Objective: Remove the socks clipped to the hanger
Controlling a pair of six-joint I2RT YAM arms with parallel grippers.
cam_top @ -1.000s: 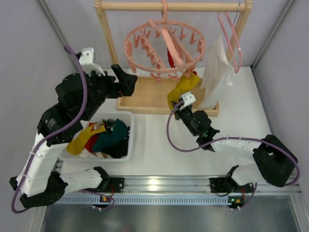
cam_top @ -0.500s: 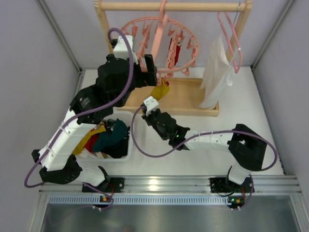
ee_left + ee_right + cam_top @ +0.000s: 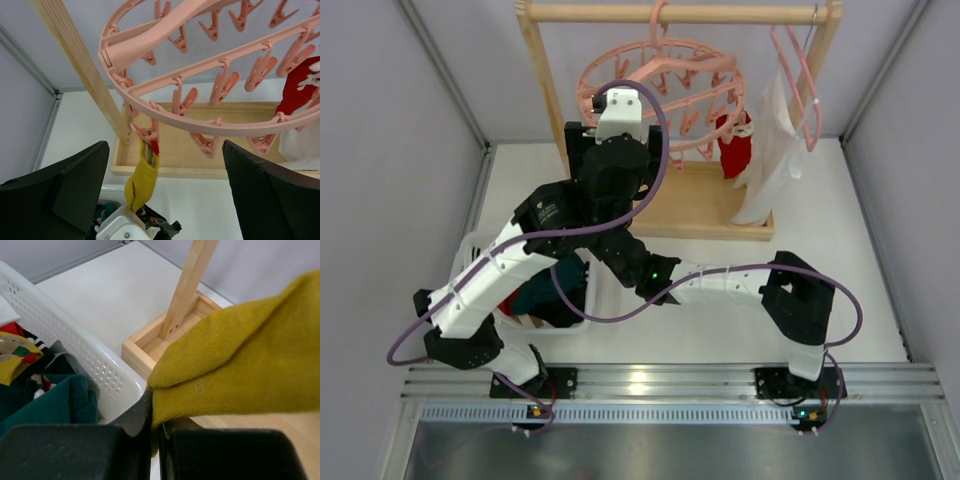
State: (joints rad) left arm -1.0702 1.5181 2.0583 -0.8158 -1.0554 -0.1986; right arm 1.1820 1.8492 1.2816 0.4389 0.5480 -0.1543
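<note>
Socks first. From above, one red fabric sock point(image 3: 733, 145) hangs from the round pink plastic ring hanger point(image 3: 660, 95) over the table's point(image 3: 840, 250) far edge. A second ago the left arm point(image 3: 570, 210) sat back by the left edge. It has since swung up under the ring, and the right arm point(image 3: 720, 285) has crossed leftward beneath it.

On the left wrist view, the left gripper point(image 3: 164, 150) stands spread wide on either side of a pink clip point(image 3: 150, 135) that holds the mustard-yellow fabric sock point(image 3: 142, 180).

On the right wrist view, the right gripper point(image 3: 155, 435) is pressed together on that sock's free end, just beside the white perforated plastic basket point(image 3: 75, 345), where a dark teal sock point(image 3: 50, 400) lies. A tug should probably free it.

The table is plain white, the walls point(image 3: 380, 120) bare grey.
</note>
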